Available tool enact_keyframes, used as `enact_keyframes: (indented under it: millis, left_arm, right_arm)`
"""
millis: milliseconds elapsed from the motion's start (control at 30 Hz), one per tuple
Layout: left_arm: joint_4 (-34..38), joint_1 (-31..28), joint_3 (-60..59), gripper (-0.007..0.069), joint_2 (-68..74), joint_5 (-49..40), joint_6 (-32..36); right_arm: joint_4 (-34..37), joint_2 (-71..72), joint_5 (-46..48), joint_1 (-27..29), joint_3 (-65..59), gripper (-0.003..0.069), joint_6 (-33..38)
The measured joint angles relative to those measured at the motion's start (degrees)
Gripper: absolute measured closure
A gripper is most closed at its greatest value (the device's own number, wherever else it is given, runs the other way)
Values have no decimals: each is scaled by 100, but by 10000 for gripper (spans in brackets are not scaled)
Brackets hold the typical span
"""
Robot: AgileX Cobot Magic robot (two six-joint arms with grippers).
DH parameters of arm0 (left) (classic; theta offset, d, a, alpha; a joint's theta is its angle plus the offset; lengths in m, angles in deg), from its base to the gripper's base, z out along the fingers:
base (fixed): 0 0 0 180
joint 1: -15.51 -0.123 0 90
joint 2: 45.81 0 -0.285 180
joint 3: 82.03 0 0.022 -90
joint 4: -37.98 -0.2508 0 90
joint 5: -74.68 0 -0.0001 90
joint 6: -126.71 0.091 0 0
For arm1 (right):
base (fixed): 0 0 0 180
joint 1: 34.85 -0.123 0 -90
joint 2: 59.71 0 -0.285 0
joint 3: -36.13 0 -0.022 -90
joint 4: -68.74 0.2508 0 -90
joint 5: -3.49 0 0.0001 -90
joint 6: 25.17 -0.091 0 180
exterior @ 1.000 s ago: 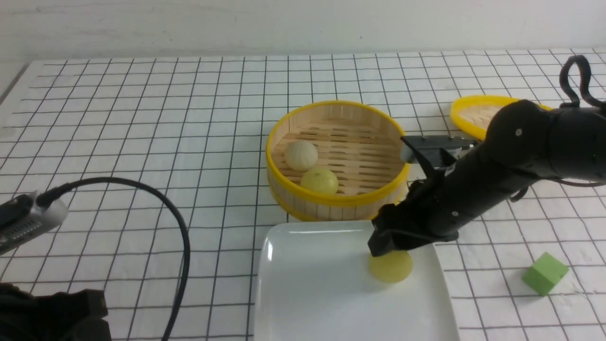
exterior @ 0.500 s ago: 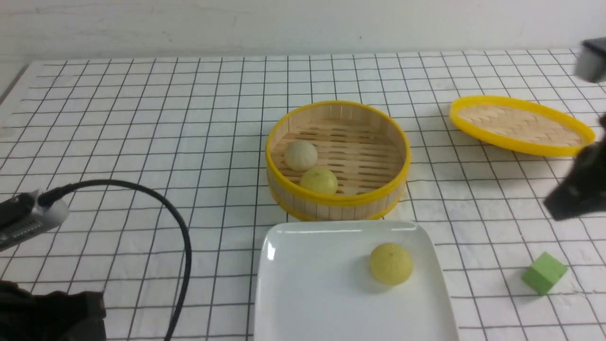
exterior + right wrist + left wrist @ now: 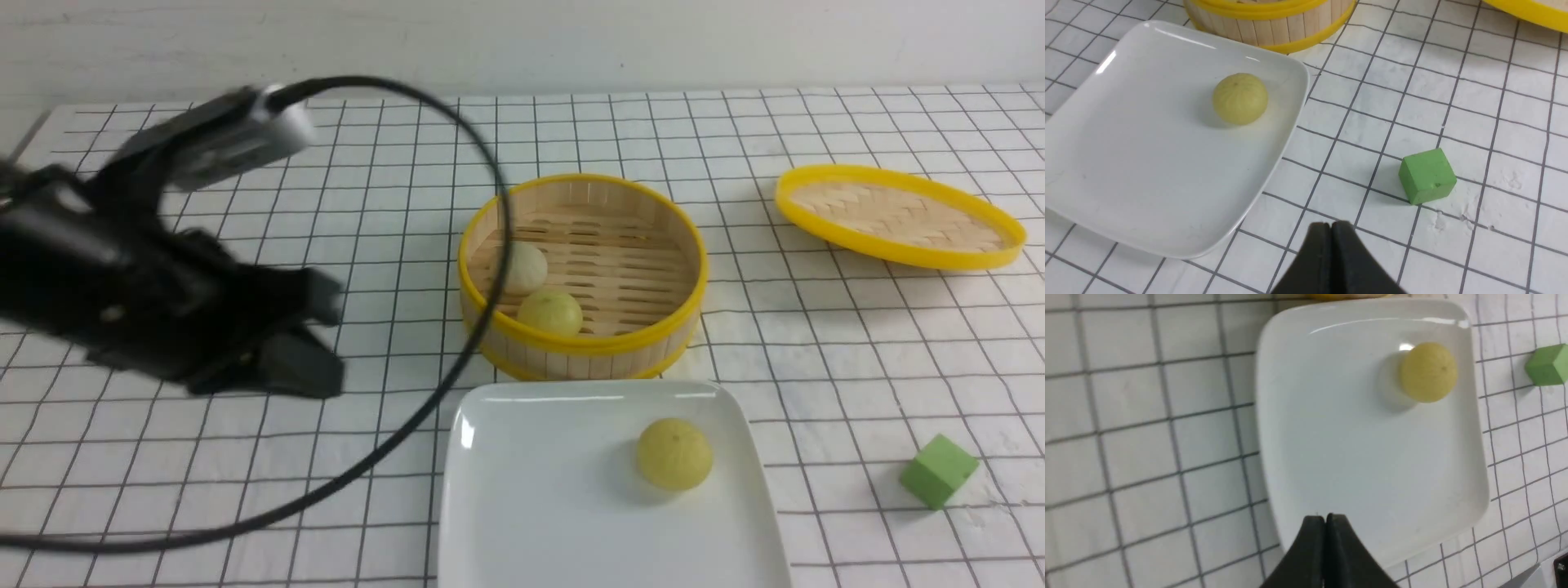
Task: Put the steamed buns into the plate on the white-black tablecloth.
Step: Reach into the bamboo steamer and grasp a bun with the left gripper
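Note:
One pale yellow steamed bun [image 3: 673, 453] lies in the white plate [image 3: 539, 490] on the white-black tablecloth [image 3: 245, 506]. Two more steamed buns, an off-white one [image 3: 522, 268] and a pale yellow one [image 3: 551, 313], sit in the bamboo steamer [image 3: 581, 347] behind the plate. My left gripper [image 3: 331, 376] hovers blurred to the left of steamer and plate. In the left wrist view the left gripper [image 3: 1325, 517] is shut and empty over the plate's [image 3: 1351, 437] edge. My right gripper [image 3: 1331, 224] is shut and empty above the cloth, between the plate [image 3: 1147, 155] and a green cube [image 3: 1427, 175]; it is out of the front view.
The steamer's yellow-rimmed lid [image 3: 898, 214] lies at the back right. A green cube [image 3: 939, 471] sits on the cloth to the right of the plate. The left arm's black cable [image 3: 490, 245] loops in front of the steamer's left side.
My right gripper let go of the yellow bun in the plate, pulled away to the right out of the front view and shut. My left arm swung up toward the steamer, its gripper closing.

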Motion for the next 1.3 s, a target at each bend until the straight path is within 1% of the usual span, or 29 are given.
enact_keyframes:
  millis: [33,67,100,133,167,200,300,400,533,600,667,733,800,1000,1133,1167,1233,1300]
  left_arm:
    - [-36,112,57,597,60,11,-59]
    - [-372,539,523,570,527,44,-361]
    - [-613,780,765,546,800,44,-542]
    - [-660,780,885,540,852,44,-631]
    - [-1154,1217,1471,485,1318,38,-1072]
    - [-1204,1296,1527,473,1359,38,-1114]
    - [-1978,1801,2312,382,1949,38,-1759]
    - [-2387,1968,2842,314,2459,-5,-2184]
    - [-2599,1948,3633,250,3396,-228,-2393]
    - [-2633,1902,3843,243,3674,-329,-2411]
    - [-2672,1852,4310,239,4108,-444,-2416]
    - [-2838,1835,4799,237,4590,-529,-2431]
    - [-2922,1835,5024,237,4864,-566,-2431]
    - [-3077,1835,5176,237,5451,-473,-2436]
    - [-3220,1835,5206,242,5523,-372,-2436]
    - [-3240,1835,5207,250,5530,-366,-2436]
    - [-3255,1835,5207,299,5530,-372,-2431]
    - [-3243,1835,5247,412,5530,-472,-2426]
  right_arm:
    - [0,7,0,0,-6,665,-1]
    - [-10,19,-17,0,-25,663,-27]
    - [-10,19,-31,0,-34,662,-27]
    - [-10,19,-32,0,-39,662,-27]
    - [-14,19,-39,3,-51,659,-38]
    - [-14,19,-39,3,-51,658,-38]
    - [-14,19,-39,3,-51,655,-44]
    - [-14,19,-39,3,-51,653,-44]
    - [-14,19,-39,3,-51,650,-44]
    - [-14,19,-39,3,-51,649,-44]
    - [-14,19,-39,3,-51,648,-44]
    - [-17,19,-68,3,-51,646,-44]
    - [-74,19,-142,3,-51,643,-44]
    - [-226,19,-188,3,-51,634,-105]
    - [-226,19,-211,3,-51,629,-116]
    - [-226,19,-211,3,-51,627,-122]
    - [-226,19,-211,3,-51,623,-122]
    - [-226,19,-211,3,-51,622,-128]
